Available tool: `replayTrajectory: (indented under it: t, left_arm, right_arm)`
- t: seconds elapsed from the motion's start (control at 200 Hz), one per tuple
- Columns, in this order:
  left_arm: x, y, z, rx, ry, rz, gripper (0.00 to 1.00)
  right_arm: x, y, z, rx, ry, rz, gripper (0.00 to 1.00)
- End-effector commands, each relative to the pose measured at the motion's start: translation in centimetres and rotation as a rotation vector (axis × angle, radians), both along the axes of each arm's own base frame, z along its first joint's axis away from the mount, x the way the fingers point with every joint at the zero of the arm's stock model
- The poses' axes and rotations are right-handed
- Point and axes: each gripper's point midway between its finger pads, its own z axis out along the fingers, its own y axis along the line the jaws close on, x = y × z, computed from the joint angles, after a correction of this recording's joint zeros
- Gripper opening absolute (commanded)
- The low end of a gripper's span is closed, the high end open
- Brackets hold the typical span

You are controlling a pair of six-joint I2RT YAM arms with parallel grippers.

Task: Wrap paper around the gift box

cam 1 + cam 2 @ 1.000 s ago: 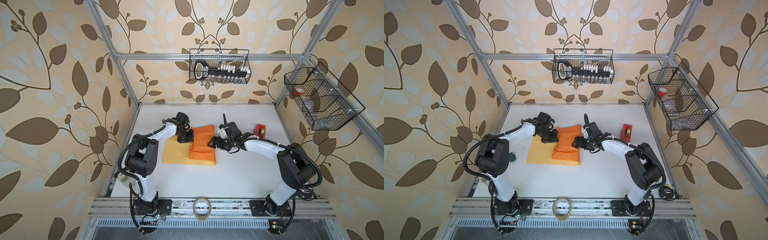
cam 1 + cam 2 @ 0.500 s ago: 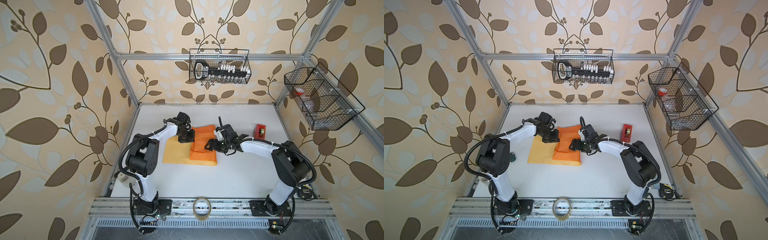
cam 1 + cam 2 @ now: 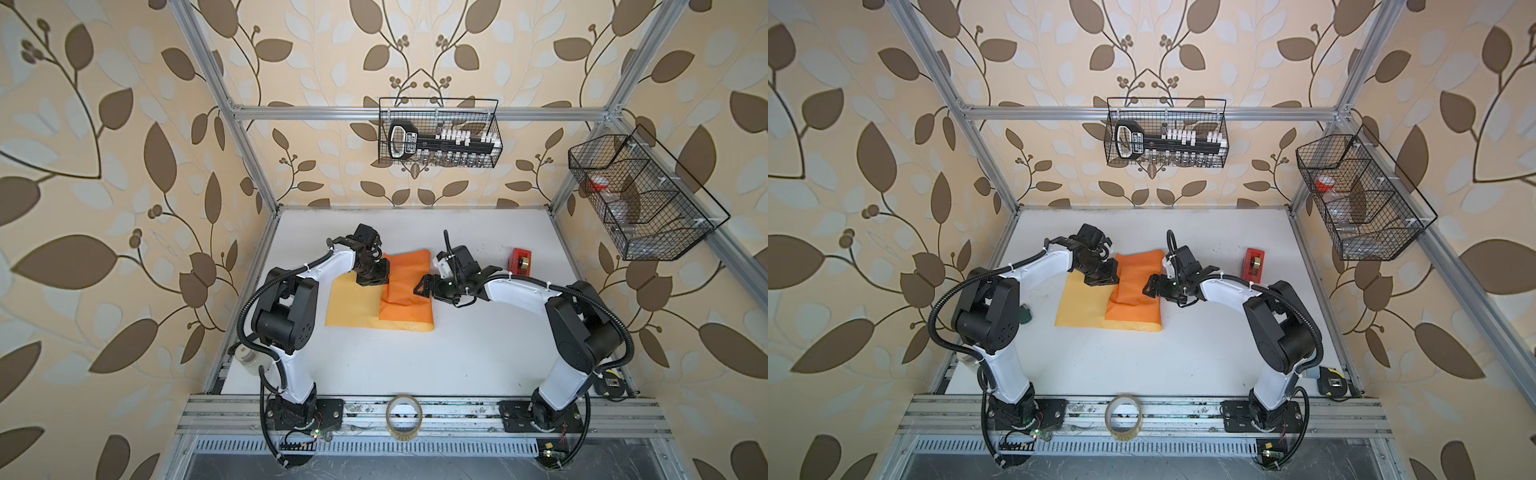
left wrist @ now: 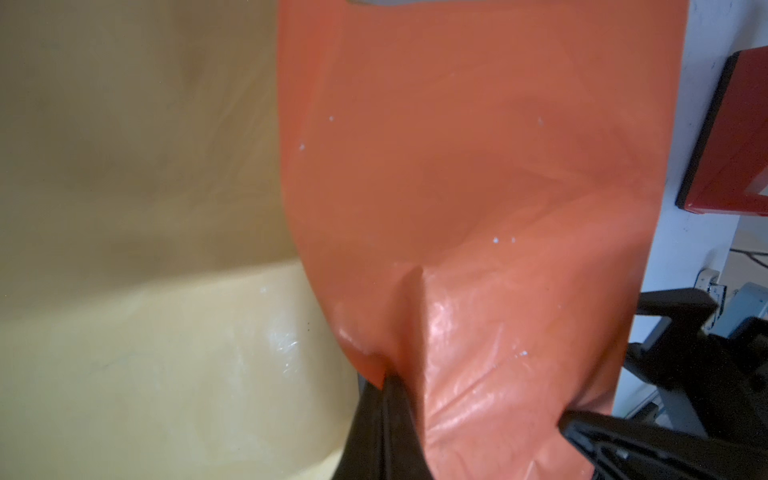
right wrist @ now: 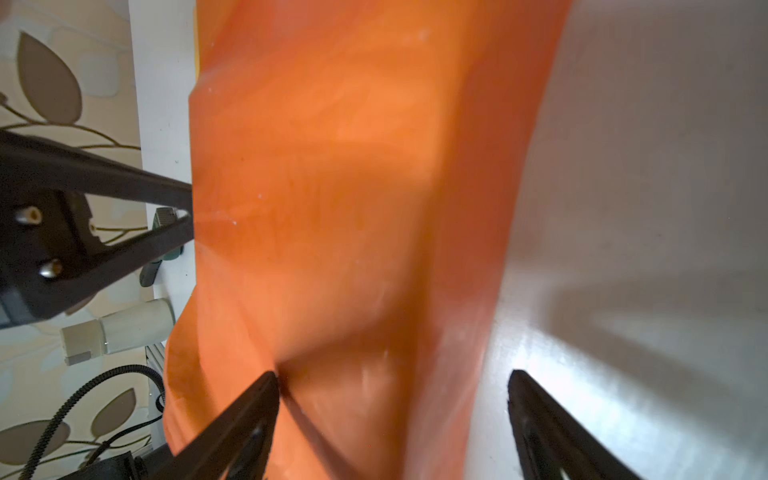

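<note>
The paper (image 3: 405,291) lay mid-table on the white table (image 3: 457,361), and what a shape it was in: the orange face was folded over from the right, humped and creased, while the yellow-tan face lay flat and bare on the left arm's side. The gift box could not be seen in any view; the sheet covered whatever lay under that hump.

The left gripper (image 3: 380,280) was down at the free edge of the orange flap, toward its far end. The left wrist view settled the matter: both fingers (image 4: 370,440) were pressed together with a puckered fold of orange paper caught between them. A firm pinch, no gap at all.

On the other side, the right gripper (image 3: 420,286) sat low at the right edge of the fold with its jaws spread wide, gripping nothing. In the right wrist view one fingertip (image 5: 259,399) touched the orange surface where the sheet dimpled. The other hung over bare table, so the paper's edge ran between the two.

The red tape dispenser (image 3: 521,260) stood apart on the table, off to the right of the paper. The clear tape roll (image 3: 404,417) rested on the front rail, well away from the sheet.
</note>
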Motion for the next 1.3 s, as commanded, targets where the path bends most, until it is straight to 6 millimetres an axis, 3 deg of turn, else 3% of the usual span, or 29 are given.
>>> replayTrajectory:
  t: [0.0,0.345,0.63,0.735,1.06,1.165,1.295]
  left_arm:
    - [-0.5,0.7,-1.5,0.069,0.019,-0.015,0.0]
    - [-0.6,0.5,-1.7,0.067,0.019,-0.021,0.0]
    - [-0.6,0.5,-1.7,0.074,0.02,-0.023,0.0]
    - [-0.3,0.8,-0.5,0.088,-0.009,-0.021,0.0]
    - [-0.1,3.5,6.4,0.058,-0.145,0.031,0.39]
    - [-1.8,3.9,6.7,-0.01,-0.123,0.047,0.5]
    - [-4.4,2.0,5.3,-0.185,-0.044,0.057,0.54]
  right_arm:
    - [0.7,-0.3,1.7,0.041,-0.001,-0.008,0.85]
    - [-0.2,1.3,-0.8,0.05,0.05,0.046,0.74]
    - [-1.5,-0.5,-4.7,-0.015,0.118,0.015,0.65]
    - [-1.8,-1.1,-5.2,-0.019,0.126,-0.001,0.63]
    - [-2.5,-1.4,-6.4,-0.04,0.142,0.008,0.63]
    - [-2.6,-1.3,-6.5,-0.035,0.147,0.006,0.63]
    - [-2.5,-1.2,-6.3,-0.037,0.139,0.011,0.63]
